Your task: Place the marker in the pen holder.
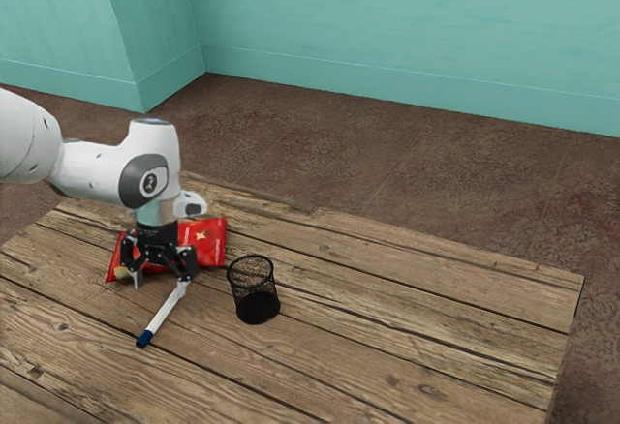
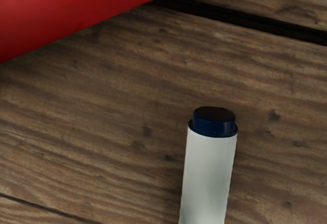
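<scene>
Marker: white body (image 1: 163, 316), dark blue cap (image 1: 144, 339) pointing away from the claw; the other end, finished with a small dark blue plug (image 2: 214, 121), lies by the hand. On or just above the worktop (image 1: 417, 332); whether flat or slightly raised, cannot tell.
Claw (image 1: 161, 281): fingers well apart, at or near their full spread; nothing gripped. The plug end sits close by one finger; contact cannot be told.
Reason for claw's pose: pointed down, low over the worktop, presumably to get a finger on each side of the barrel.
Fit for grasping: plug end nearest, so a grip there would probably leave the cap hanging lowermost once the marker is upright.
Pen holder (image 1: 256, 306): black mesh cup, upright, mouth up, just beside the marker; ready to receive from above, and a short carry. Light-looking; a knock could tip it.
Packet (image 1: 208, 242): red, lying behind the claw; no part in the task, though a wide finger might brush it.
Next need: centre over the barrel, close, lift clear of the rim.
</scene>
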You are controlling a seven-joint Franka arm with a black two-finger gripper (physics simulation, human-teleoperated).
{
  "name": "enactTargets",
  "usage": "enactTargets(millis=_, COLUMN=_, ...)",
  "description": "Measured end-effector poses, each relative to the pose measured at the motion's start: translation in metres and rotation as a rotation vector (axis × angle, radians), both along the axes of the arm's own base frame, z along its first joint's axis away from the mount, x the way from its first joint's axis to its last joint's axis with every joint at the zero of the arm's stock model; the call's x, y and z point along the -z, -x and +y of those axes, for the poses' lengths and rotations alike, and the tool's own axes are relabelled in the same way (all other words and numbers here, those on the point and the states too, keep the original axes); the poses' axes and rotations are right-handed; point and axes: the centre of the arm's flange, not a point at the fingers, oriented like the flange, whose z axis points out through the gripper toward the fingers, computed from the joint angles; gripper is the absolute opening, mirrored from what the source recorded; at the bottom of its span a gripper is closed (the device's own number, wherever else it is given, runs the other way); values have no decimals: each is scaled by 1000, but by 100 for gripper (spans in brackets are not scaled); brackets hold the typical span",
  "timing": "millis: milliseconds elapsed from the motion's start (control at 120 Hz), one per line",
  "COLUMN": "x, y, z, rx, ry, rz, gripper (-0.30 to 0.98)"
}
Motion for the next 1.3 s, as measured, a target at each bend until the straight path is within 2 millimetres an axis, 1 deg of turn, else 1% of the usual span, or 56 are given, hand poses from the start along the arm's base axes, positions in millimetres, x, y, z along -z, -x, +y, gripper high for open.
enactTargets(millis=208, x=8, y=10, z=-3, rx=22, ry=37, rz=6, gripper=69)
enactTargets(millis=467, x=19, y=10, z=-5, rx=50, ry=62, rz=10, gripper=69)
enactTargets(millis=700, x=23, y=11, z=-5, rx=67, ry=76, rz=20, gripper=68)
enactTargets(millis=733, x=23, y=11, z=-6, rx=71, ry=77, rz=22, gripper=63)
enactTargets(millis=875, x=22, y=10, z=-10, rx=90, ry=79, rz=27, gripper=29)
enactTargets(millis=983, x=21, y=10, z=-10, rx=97, ry=81, rz=30, gripper=12)
enactTargets(millis=1100, x=21, y=11, z=-10, rx=103, ry=82, rz=32, gripper=1)
enactTargets(millis=1233, x=21, y=11, z=-10, rx=108, ry=77, rz=33, gripper=-5)
enactTargets(millis=1267, x=18, y=10, z=-11, rx=111, ry=73, rz=26, gripper=-6)
enactTargets(millis=1300, x=5, y=7, z=-17, rx=132, ry=63, rz=4, gripper=-7)
